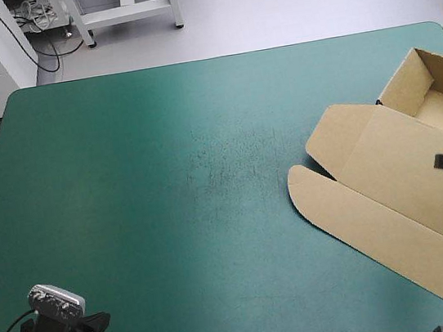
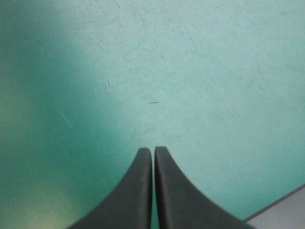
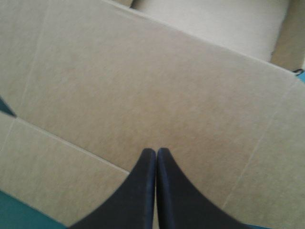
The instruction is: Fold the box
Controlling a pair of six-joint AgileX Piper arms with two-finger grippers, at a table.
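Hovering at the table's near left corner, the left gripper (image 2: 153,150) keeps smooth black fingers pressed together over the scuffed teal-green cover (image 1: 166,182). The right gripper (image 3: 156,151), likewise pressed together, hangs above the flat, round-cornered lid of one matte brown box (image 1: 373,186), an open tray at the right side, partly cut off.
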